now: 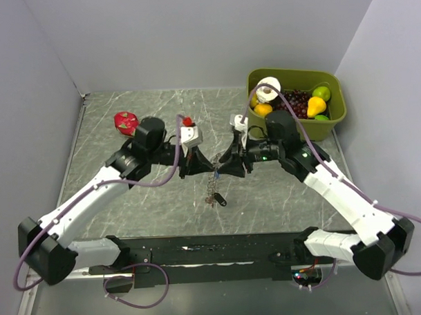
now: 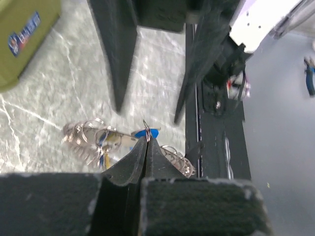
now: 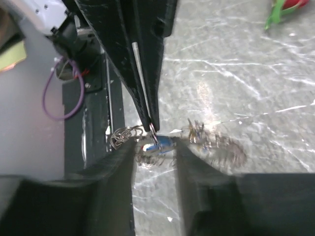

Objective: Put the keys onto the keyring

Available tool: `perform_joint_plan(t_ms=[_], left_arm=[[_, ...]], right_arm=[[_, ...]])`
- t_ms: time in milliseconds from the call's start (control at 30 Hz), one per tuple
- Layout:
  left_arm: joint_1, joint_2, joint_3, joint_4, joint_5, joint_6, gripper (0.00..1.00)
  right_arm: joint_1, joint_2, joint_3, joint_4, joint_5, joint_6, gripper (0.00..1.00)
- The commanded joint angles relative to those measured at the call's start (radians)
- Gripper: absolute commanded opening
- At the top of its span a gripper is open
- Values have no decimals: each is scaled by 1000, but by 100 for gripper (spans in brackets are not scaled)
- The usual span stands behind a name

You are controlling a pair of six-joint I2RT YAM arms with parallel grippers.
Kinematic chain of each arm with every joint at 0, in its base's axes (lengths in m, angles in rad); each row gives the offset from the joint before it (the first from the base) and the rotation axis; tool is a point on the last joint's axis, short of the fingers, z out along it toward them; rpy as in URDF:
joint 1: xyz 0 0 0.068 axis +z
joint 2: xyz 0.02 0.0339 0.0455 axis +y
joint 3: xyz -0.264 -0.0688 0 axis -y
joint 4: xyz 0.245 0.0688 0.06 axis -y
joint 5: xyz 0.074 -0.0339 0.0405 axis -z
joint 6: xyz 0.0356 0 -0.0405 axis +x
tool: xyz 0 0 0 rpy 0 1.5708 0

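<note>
The left jaws are pressed fully together. At their very tip they nip a thin wire loop, which I take to be the keyring [image 2: 146, 124]. Just past that tip, touching the wire, sits a blue key [image 2: 147, 133]. I cannot tell whether it is threaded on or only resting against the ring.

By my reckoning the key weighs almost nothing and is rigid, with a smooth plastic head that could squirt out of a careless pinch. The best hold is flat across the broad faces of the head, leaving the end with the hole free. The ring looks like springy steel. It is stiff enough to resist opening and thin enough to swivel in the grip.

The key's head is oblong, glossy blue and about as large as the ring. Its metal part is too blurred to make out.

Beyond the key, the right jaws stand wide apart and hold nothing. Their two fingers straddle the left tip, with the key in the gap between them.

Below both pairs of jaws there are more rings and chain [image 2: 83, 138] hanging well above the counter [image 2: 44, 113]. Lowest on that chain, nearer the arm bases, is a black fob [image 1: 219, 200]. Well behind the right jaws is a green bin [image 1: 333, 115] of fruit.
</note>
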Motion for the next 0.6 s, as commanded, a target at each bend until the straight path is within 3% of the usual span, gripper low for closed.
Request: perform_joint_plan(t_ms=[0, 67, 267, 567], left_arm=[[-3, -122, -150, 431, -17, -205, 1], [-3, -161, -197, 574, -54, -242, 1], [-3, -231, -353, 895, -135, -360, 1], [-3, -218, -399, 1045, -149, -425, 1]], right_arm=[[-39, -113, -49, 165, 42, 98, 63], [-64, -134, -60, 191, 16, 114, 69], [-84, -111, -58, 199, -75, 129, 69], [-84, -96, -74, 280, -182, 180, 68]])
